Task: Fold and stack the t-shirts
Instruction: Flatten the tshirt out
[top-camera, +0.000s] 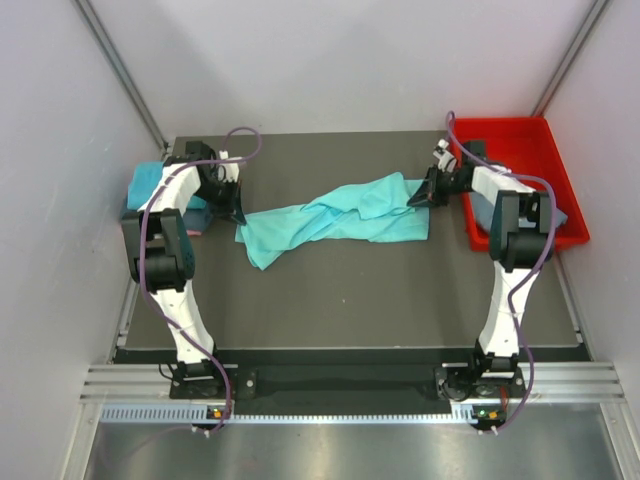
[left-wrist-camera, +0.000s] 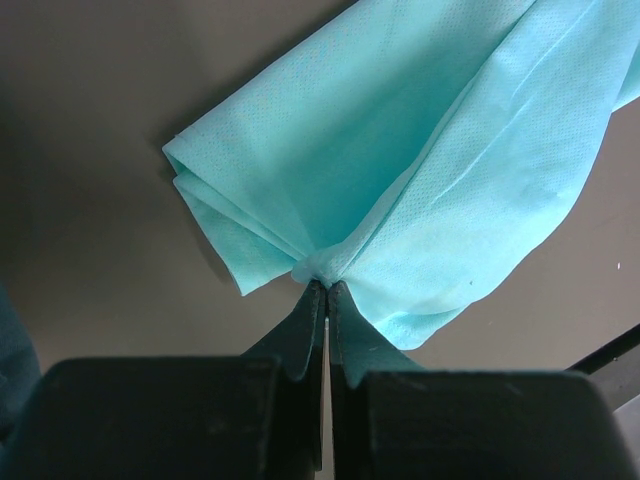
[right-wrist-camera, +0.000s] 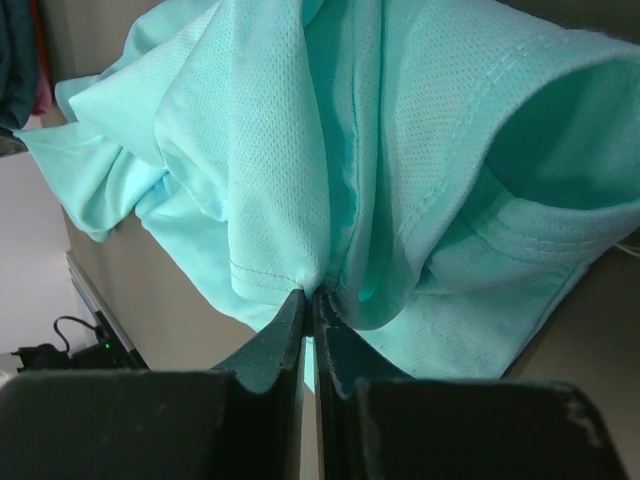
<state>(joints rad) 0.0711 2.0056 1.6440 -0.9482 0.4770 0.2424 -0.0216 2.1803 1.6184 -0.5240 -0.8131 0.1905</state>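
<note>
Top view: the turquoise shirt (top-camera: 340, 215) lies crumpled at mid-frame, stretched between the left gripper (top-camera: 238, 214) at its left edge and the right gripper (top-camera: 417, 199) at its right edge. Open table (top-camera: 350, 300) shows above and below it. A teal shirt (top-camera: 145, 182) lies at the left edge and the tray (top-camera: 520, 132) at upper right.

Left wrist: the jaws are pressed together on a bunched fold at the cloth's edge. The cloth fans toward the upper right, with open table on the left.

Right wrist: the jaws pinch a stitched hem, and a sleeve opening gapes at the right.
</note>
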